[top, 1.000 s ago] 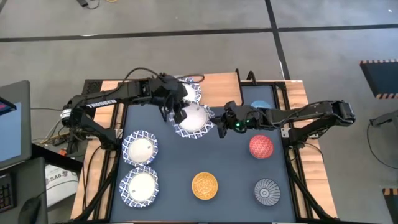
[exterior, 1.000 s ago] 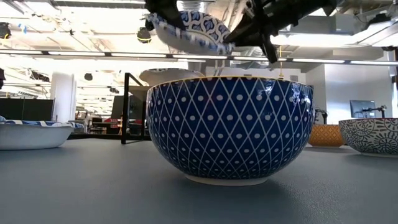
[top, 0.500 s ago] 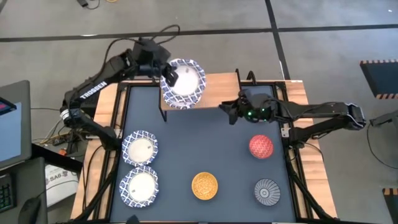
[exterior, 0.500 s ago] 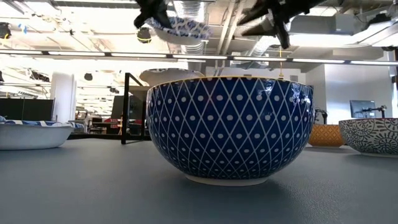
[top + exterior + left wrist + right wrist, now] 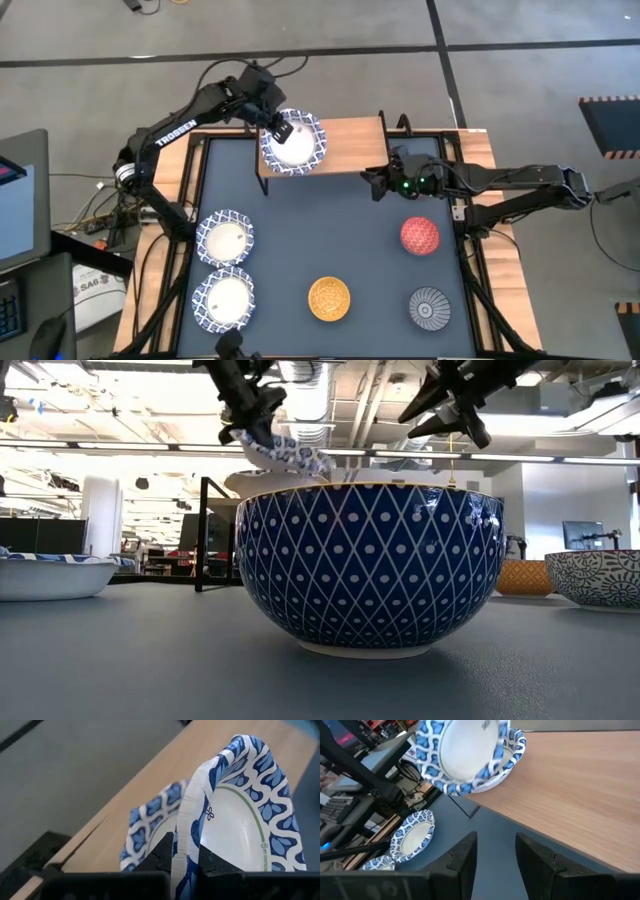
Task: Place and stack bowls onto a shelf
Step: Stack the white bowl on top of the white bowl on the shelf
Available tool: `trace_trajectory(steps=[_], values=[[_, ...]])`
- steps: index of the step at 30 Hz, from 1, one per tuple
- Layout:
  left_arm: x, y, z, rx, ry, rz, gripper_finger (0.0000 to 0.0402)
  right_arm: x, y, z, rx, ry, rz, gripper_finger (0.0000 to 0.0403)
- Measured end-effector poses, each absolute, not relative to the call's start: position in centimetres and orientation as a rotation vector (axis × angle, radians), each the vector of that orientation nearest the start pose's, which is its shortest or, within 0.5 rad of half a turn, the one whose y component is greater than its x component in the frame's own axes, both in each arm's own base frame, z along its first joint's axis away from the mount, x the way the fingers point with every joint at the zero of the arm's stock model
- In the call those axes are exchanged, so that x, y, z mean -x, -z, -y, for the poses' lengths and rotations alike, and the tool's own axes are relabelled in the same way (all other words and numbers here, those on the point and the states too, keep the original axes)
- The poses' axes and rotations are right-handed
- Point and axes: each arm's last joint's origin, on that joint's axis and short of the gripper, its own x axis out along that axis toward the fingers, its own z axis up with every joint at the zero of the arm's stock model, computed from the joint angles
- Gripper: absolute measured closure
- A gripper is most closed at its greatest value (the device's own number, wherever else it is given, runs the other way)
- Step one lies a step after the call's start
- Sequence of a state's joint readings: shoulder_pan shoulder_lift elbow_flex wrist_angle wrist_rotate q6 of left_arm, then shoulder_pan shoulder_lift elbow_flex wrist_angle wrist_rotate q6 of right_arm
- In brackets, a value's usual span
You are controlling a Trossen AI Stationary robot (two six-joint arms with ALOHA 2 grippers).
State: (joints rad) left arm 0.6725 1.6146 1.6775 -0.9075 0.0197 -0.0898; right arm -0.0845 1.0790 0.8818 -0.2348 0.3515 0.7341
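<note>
My left gripper (image 5: 275,126) is shut on a blue-and-white patterned bowl (image 5: 295,145) with a white centre, held over the left end of the shelf's wooden top (image 5: 350,140). A second such bowl (image 5: 145,830) lies on the shelf right under it. Whether the two touch I cannot tell. My right gripper (image 5: 371,184) hangs open over the table just near of the shelf's right part, with nothing between its fingers (image 5: 465,855). Two more patterned bowls (image 5: 225,238) (image 5: 225,300) rest on the table at the left. My left gripper pinches the bowl's rim (image 5: 188,842) between its two fingers, one on the inner face and one on the outer. The fingers (image 5: 162,857) slant down from the table's far left. The bowl hangs tilted, its gripped rim (image 5: 250,438) highest, above the bowl on the shelf.
A red bowl (image 5: 420,235), a yellow bowl (image 5: 329,298) and a grey striped bowl (image 5: 429,308) stand on the table's right and near part. A deep blue lattice-patterned bowl (image 5: 370,565) fills the middle of the low view. The shelf's right half is bare wood (image 5: 570,785).
My right gripper has opened, let go of the bowl's rim and drawn back toward the table's right. My left gripper has carried the bowl from over the table's middle toward the far left, over the shelf, then lowered it, tilted, toward the bowl lying there.
</note>
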Motion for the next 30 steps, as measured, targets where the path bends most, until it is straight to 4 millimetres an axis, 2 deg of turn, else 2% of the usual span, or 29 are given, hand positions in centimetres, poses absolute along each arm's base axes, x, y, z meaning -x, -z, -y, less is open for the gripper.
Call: trace_trajectory(steps=[3, 8, 14, 21, 26, 30], values=[[-26.5, -36.0, -21.4, 0.393, -0.654, -0.839, 0.0400, -23.2, -30.7, 2.7, -0.653, 0.558, -0.255, 0.0244], [-26.7, -35.7, -21.7, 0.364, -0.662, -0.851, 0.0387, -23.2, -30.8, 2.3, -0.647, 0.550, -0.252, 0.0245], [-26.3, -35.9, -22.0, 0.310, -0.750, -0.864, 0.0327, -23.2, -30.8, 2.3, -0.661, 0.559, -0.244, 0.0246], [-25.3, -37.4, -21.5, 0.273, -0.805, -0.821, 0.0255, -23.2, -30.8, 2.3, -0.687, 0.563, -0.236, 0.0246], [-24.6, -37.5, -21.1, 0.247, -0.850, -0.874, 0.0232, -23.2, -30.8, 2.3, -0.694, 0.564, -0.234, 0.0246], [-24.9, -35.9, -20.9, 0.239, -0.836, -0.924, 0.0231, -23.2, -30.9, 2.3, -0.696, 0.563, -0.233, 0.0246]])
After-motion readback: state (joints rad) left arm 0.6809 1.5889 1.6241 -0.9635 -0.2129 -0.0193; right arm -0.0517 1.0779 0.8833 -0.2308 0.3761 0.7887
